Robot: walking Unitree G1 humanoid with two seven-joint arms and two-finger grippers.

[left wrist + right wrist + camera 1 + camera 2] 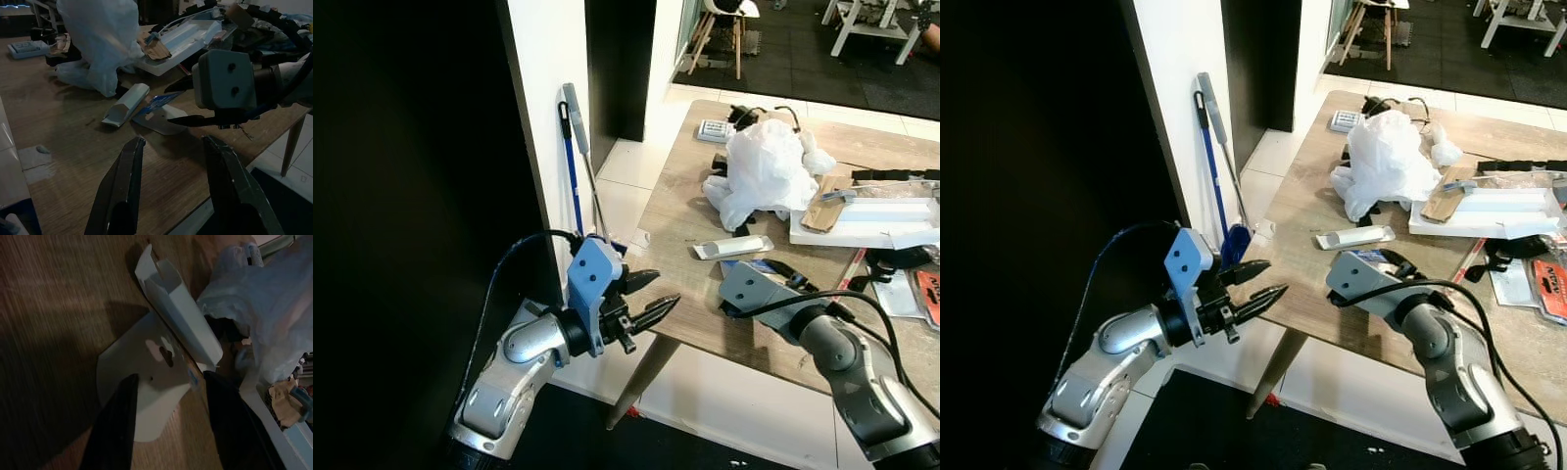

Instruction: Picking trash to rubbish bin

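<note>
right gripper [168, 423] fingers apart, hovering over a flat white blister card [142, 387] near the desk's front edge; nothing clamped. Card lies flat on the wooden desk [695, 225], touching a small open white carton [178, 320] lying on its side just beyond it

left gripper [644, 300] fingers apart, empty, held off the desk's front left corner, pointing across toward the right gripper

further in: crumpled white plastic bag [766, 168] mid-desk, with a white tray [867, 223] beside it toward the right edge; a torn cardboard piece [820, 208] leans on the tray's rim, rest of the contents too unclear to tell. Keypad-like device [715, 129] at far left corner. Blue-handled mop [570, 162] leans on the white wall left of the desk
</note>
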